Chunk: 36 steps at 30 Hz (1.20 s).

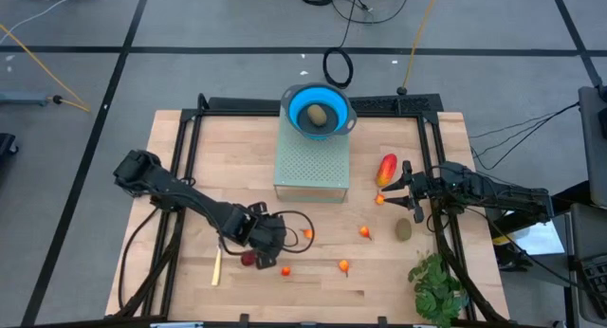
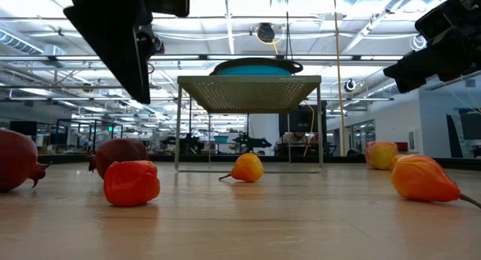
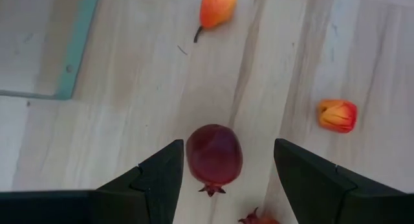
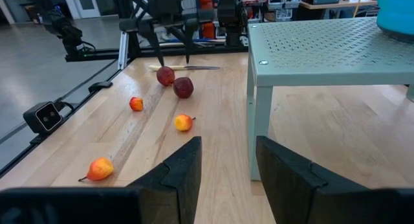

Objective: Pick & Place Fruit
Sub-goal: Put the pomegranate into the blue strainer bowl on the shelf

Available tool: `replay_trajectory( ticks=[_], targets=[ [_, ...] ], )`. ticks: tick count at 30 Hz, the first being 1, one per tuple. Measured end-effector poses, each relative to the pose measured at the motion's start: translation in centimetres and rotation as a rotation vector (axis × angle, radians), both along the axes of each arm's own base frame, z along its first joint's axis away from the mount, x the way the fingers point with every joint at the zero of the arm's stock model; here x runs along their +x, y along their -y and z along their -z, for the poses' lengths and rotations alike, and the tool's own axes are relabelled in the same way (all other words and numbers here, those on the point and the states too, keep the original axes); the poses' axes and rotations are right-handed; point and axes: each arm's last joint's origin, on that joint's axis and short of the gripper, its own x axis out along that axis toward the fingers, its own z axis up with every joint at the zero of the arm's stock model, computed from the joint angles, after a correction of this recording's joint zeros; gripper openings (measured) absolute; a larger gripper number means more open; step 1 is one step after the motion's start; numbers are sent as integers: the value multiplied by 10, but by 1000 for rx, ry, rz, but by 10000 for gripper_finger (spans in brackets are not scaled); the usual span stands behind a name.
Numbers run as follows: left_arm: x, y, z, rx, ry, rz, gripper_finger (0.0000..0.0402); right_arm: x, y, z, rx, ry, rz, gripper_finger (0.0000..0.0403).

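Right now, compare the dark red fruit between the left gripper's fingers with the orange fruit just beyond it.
The dark red fruit is round and bigger; the orange fruit is smaller and pear-shaped with a thin stem. The red one sits between the open fingers of the left gripper; the orange one lies clear of it, nearer the green stand. Both rest on the wooden table.

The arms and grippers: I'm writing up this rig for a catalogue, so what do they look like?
Both arms are dark, jointed and slender, with black cables looping beside them. The left gripper and right gripper each end in two flat, matte black, wedge-shaped fingers with angular edges. No markings are visible.
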Motion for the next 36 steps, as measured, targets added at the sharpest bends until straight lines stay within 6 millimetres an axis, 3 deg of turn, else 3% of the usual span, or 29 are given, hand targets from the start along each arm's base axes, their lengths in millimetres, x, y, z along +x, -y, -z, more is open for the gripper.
replay_trajectory(
  ticks=[12, 36],
  targets=[
    [9, 4, 30, -6, -91, 2, 241, 0, 0, 0, 0, 0, 0, 139],
    [14, -4, 44, 1, -149, -51, 242, 0, 0, 0, -3, 0, 0, 139]
  ],
)
